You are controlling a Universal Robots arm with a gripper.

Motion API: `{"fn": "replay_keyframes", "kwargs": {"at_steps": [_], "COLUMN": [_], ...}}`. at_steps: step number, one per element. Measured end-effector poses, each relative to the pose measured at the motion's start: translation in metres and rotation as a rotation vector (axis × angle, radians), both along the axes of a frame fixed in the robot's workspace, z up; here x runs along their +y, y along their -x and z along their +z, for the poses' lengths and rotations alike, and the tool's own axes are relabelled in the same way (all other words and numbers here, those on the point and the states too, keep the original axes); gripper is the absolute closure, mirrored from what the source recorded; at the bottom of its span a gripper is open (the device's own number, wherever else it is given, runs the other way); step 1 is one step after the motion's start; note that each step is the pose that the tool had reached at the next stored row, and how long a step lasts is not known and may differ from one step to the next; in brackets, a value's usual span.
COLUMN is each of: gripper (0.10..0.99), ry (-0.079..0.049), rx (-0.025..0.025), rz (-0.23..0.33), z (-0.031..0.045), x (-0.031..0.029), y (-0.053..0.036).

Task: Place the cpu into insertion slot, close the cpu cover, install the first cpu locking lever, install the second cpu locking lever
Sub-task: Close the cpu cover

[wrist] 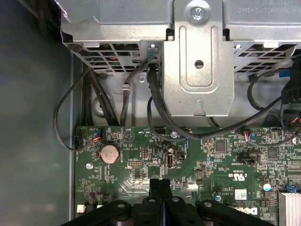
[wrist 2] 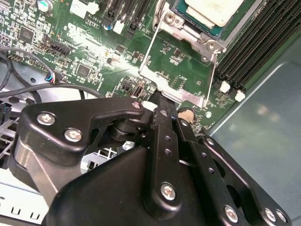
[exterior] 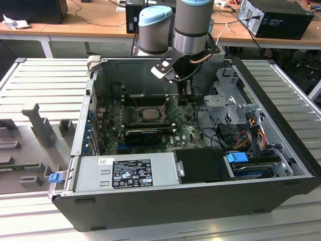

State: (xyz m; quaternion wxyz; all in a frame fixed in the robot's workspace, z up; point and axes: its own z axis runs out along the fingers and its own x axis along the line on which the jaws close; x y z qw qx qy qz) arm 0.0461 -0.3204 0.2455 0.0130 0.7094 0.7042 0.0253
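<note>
The cpu (wrist 2: 211, 9) lies pale and flat in the insertion slot (wrist 2: 221, 29) of the green motherboard (wrist 2: 94, 42); the exterior view shows the cpu (exterior: 150, 113) mid-board. The cpu cover (wrist 2: 183, 96), a thin metal frame, stands swung open away from the slot, with green board showing through its window. My gripper (wrist 2: 160, 99) is shut, its black fingertips right at the cover's free edge; I cannot tell whether they touch or pinch it. In the first wrist view the gripper (wrist: 160, 182) hangs low over the board. In the exterior view the gripper (exterior: 183, 98) is to the right of the socket.
A metal drive cage (wrist: 197, 56) and black cables (wrist: 160, 117) stand just past the board edge. A coin battery (wrist: 110, 153) sits nearby. Long black memory slots (wrist 2: 254, 47) flank the socket. The power supply (exterior: 130, 170) and case walls (exterior: 281, 100) box in the board.
</note>
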Motion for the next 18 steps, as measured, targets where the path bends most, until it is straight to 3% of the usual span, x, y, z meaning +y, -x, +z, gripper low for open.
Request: {"fn": "replay_keyframes", "kwargs": {"at_steps": [18], "gripper": [0.980], "ry": [0.000], "rx": [0.0000], "rz": [0.000], "z": [0.0000], "x": [0.0000], "y": [0.0042]}}
